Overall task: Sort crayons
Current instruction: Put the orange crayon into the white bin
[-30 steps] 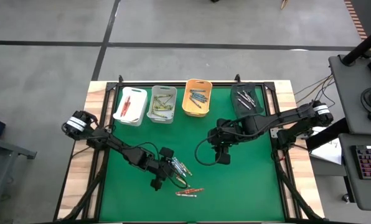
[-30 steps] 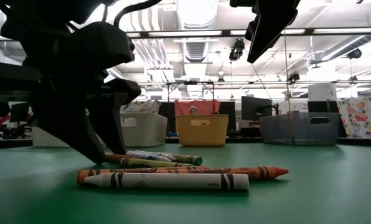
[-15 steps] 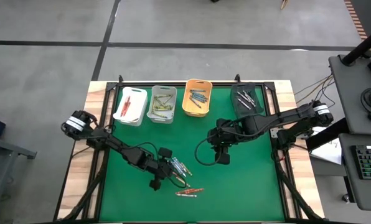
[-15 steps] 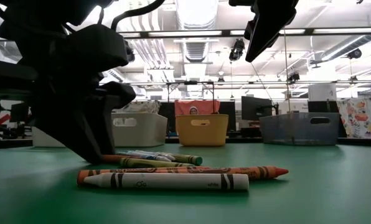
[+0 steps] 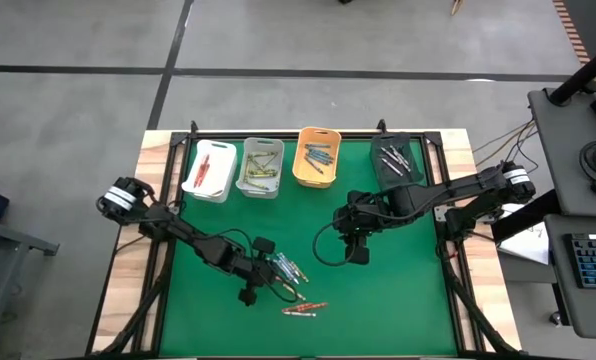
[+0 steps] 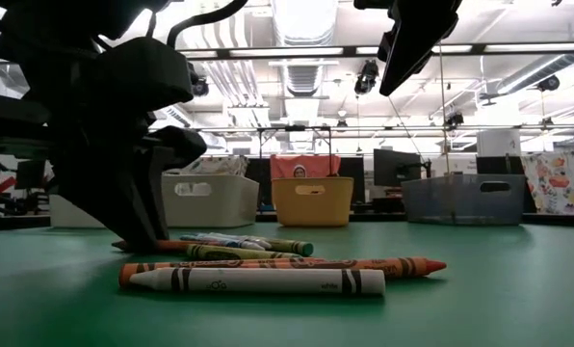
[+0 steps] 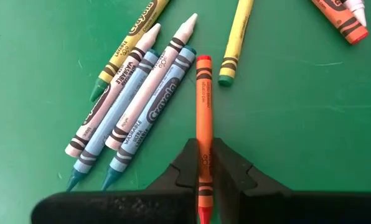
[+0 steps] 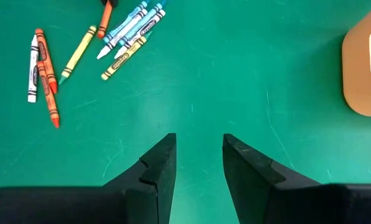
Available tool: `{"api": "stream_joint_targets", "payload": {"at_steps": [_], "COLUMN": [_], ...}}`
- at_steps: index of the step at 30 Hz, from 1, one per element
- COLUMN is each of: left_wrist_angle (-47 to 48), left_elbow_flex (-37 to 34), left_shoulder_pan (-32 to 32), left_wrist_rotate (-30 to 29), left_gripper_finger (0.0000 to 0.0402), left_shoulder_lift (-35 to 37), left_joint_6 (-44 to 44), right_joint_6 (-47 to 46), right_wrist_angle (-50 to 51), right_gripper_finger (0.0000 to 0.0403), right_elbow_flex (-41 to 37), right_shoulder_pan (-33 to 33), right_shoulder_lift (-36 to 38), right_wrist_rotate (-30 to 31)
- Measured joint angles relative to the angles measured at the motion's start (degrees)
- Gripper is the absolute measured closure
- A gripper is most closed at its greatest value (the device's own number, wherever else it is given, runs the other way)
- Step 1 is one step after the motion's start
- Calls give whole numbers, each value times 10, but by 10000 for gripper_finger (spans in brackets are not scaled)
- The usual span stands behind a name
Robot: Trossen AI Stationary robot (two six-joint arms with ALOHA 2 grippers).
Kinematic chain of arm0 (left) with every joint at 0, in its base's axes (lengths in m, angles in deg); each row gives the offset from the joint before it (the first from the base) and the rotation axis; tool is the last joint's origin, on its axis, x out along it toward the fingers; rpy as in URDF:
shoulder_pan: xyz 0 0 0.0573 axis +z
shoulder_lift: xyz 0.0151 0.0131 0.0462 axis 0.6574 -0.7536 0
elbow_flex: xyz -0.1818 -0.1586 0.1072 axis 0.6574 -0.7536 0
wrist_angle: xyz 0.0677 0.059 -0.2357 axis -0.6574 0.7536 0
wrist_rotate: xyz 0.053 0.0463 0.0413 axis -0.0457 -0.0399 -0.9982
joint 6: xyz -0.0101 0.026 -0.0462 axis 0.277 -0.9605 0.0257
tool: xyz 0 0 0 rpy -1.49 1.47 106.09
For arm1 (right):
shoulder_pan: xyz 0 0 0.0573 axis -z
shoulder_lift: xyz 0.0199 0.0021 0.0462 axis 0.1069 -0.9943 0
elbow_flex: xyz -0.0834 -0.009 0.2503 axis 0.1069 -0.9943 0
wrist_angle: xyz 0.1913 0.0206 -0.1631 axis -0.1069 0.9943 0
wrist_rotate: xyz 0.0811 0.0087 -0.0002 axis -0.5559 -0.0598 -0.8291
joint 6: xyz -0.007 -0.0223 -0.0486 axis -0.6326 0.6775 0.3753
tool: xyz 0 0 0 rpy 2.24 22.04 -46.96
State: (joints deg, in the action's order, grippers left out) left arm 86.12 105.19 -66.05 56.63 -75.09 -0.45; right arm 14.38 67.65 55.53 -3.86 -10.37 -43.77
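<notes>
Several crayons (image 5: 290, 270) lie loose on the green mat near the table's front; in the left wrist view they are blue, white and yellow (image 7: 136, 106). Among them lies an orange crayon (image 7: 203, 99), and my left gripper (image 7: 203, 171) is shut on it, low over the mat (image 5: 265, 287). Three more crayons, orange and white (image 6: 268, 275), lie closer to the front edge. My right gripper (image 8: 198, 140) hangs open high above the middle of the mat (image 5: 361, 250), holding nothing. My left gripper pinches the orange crayon between its two fingers (image 7: 232, 168), near the crayon's pointed end (image 7: 203, 142). The fingers slant down from the table's left, and the crayon runs lengthwise between them. Its flat end (image 7: 203, 61) points away from the gripper and seems to rest on the mat.
Four bins stand in a row along the far edge: white (image 5: 209, 170), light grey (image 5: 260, 167), orange (image 5: 316, 157) and black (image 5: 398, 160), each with crayons inside. Open green mat (image 5: 398, 290) lies to the right of the loose crayons.
My left gripper has shut its fingers around the orange crayon and taken hold of it without leaving its place. The other crayons have kept still.
</notes>
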Motion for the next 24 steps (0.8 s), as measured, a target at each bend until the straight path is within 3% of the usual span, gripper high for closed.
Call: {"api": "stream_joint_targets", "payload": {"at_steps": [8, 14, 16, 20, 24], "left_wrist_angle": [42, 103, 131, 237, 367], "left_elbow_flex": [-4, -4, -4, -3, -3], "left_shoulder_pan": [0, 0, 0, 5, 45], "left_wrist_rotate": [0, -5, -43, -182, -302], "left_gripper_finger": [400, 401, 401, 401, 401], "left_shoulder_lift": [35, 106, 140, 224, 316], "left_joint_6": [1, 27, 43, 105, 226], "right_joint_6": [8, 10, 13, 16, 22], "right_wrist_angle": [0, -1, -1, -2, -4], "right_gripper_finger": [284, 284, 284, 284, 284], "right_elbow_flex": [0, 0, 0, 0, 0], "right_shoulder_pan": [-1, -2, -2, -2, -2], "right_shoulder_lift": [0, 0, 0, 0, 0], "right_wrist_rotate": [0, 0, 0, 0, 0]}}
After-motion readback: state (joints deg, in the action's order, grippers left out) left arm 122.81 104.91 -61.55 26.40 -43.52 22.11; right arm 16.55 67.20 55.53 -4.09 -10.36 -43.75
